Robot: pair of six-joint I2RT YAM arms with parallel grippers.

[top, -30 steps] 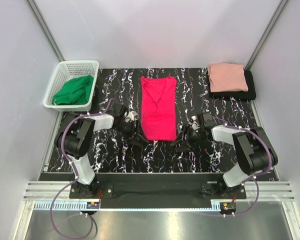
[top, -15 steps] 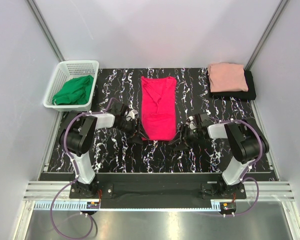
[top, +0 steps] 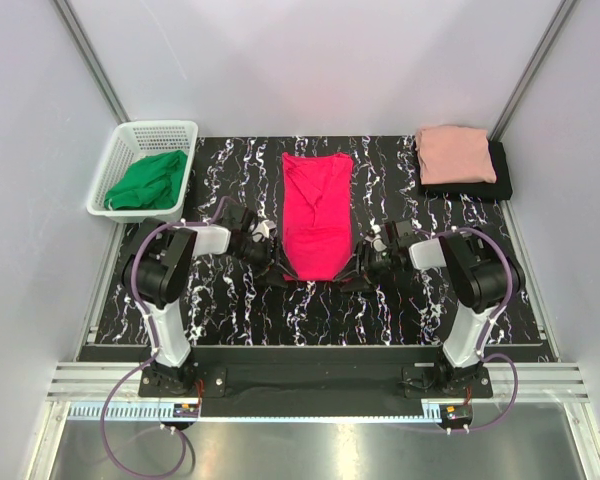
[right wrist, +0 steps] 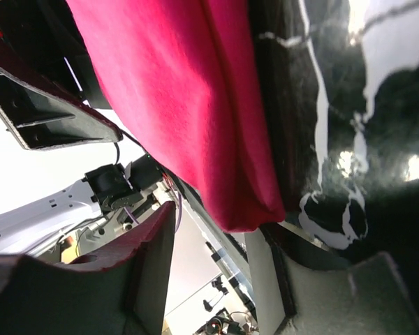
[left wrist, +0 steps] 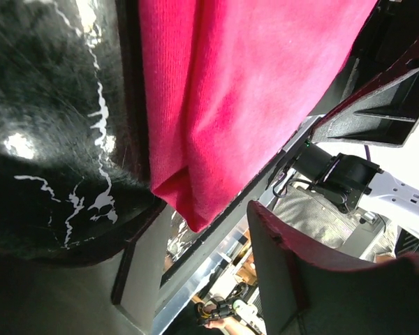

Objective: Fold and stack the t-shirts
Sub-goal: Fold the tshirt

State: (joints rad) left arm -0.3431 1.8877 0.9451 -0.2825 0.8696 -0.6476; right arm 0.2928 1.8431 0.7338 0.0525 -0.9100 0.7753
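top external view: crimson t-shirt [top: 317, 215] flat at counter [top: 400, 310] centre.
change: both arms have closed in on its near hem; jaws narrowing.
left pincer [top: 273, 265]: part open, straddling 7 o'clock corner, nothing gripped.
right pincer [top: 363, 270]: part open, straddling 5 o'clock corner, nothing gripped.
meaning: hem grasp imminent, likely for the next fold.

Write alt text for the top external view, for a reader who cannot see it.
A bright crimson-pink cloth t-shirt, folded into a long strip, lies centre-frame; the left arm and right arm flank its near corners, jaws open. Far right, a folded pale salmon-pink t-shirt tops a folded black t-shirt; far left, a white plastic basket holds green cloth.
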